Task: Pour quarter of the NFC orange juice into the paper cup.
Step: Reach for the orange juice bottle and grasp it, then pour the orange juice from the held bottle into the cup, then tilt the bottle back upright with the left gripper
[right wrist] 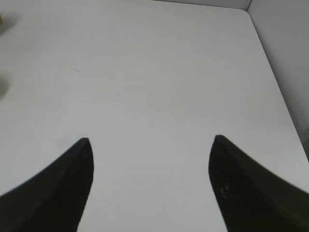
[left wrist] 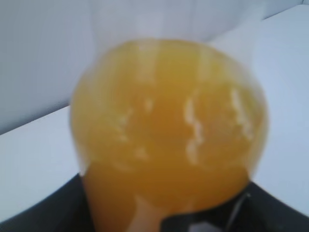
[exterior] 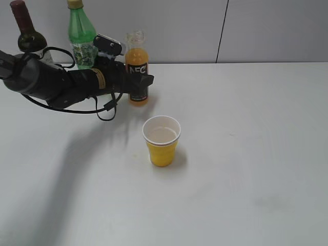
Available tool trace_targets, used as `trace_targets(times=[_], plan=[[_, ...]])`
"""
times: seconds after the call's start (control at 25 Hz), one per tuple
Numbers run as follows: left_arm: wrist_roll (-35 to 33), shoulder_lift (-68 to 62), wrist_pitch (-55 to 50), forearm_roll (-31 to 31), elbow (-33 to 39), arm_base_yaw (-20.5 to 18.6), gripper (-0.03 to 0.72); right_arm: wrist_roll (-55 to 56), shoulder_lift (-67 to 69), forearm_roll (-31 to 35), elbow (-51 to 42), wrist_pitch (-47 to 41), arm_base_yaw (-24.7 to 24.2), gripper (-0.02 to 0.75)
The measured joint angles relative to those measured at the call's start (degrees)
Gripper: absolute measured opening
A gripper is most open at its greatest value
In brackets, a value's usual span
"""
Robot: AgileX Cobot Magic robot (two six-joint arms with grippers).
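The NFC orange juice (exterior: 137,60), a small clear bottle with a black label and no cap, stands upright at the back of the white table (exterior: 246,154). My left gripper (exterior: 139,85) reaches in from the left and its black fingers sit on both sides of the bottle at label height. In the left wrist view the bottle (left wrist: 169,125) fills the frame, with the left gripper (left wrist: 164,215) dark at both lower corners. The paper cup (exterior: 162,148), yellow with a white inside, stands upright in front of the bottle, apart from it. My right gripper (right wrist: 150,145) is open over bare table.
A green plastic bottle (exterior: 81,31) and a dark wine bottle (exterior: 24,28) stand at the back left, behind my left arm. A grey wall runs behind the table. The right wrist view shows the table's far right corner against the wall (right wrist: 282,58).
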State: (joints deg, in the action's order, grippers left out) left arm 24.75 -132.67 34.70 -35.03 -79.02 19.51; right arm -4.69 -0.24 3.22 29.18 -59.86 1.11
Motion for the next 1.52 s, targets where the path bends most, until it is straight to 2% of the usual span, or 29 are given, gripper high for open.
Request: trace_targets(times=[0.16,0.36,0.52,0.72,1.08,1.24,1.52], plan=[[0.0,3.51,-3.25,-0.12,3.13,0.0,0.45,0.0,0.0,0.0,0.0,0.0,0.0,0.592],[-0.21,10.35,-3.57,0.71,12.12,0.0,0.45,0.0,0.0,0.0,0.0,0.0,0.0,0.592],[-4.6,16.46,-3.7,4.33,20.39,0.0,0.45,0.0,0.0,0.0,0.0,0.0,0.0,0.592],[-7.44,23.9,-4.15,5.22,28.36,0.0,0.45,0.0,0.0,0.0,0.0,0.0,0.0,0.592],[-15.44,36.16,-13.58,8.89,36.82,0.03,0.45,0.0,0.0,0.0,0.0,0.0,0.0,0.592],[-19.27,40.42,-16.82,13.34,39.8,0.07,0.45,0.0,0.0,0.0,0.0,0.0,0.0,0.592],[-26.28,45.87,-24.74,18.68,41.0,2.56,0.45,0.0,0.0,0.0,0.0,0.0,0.0,0.592]])
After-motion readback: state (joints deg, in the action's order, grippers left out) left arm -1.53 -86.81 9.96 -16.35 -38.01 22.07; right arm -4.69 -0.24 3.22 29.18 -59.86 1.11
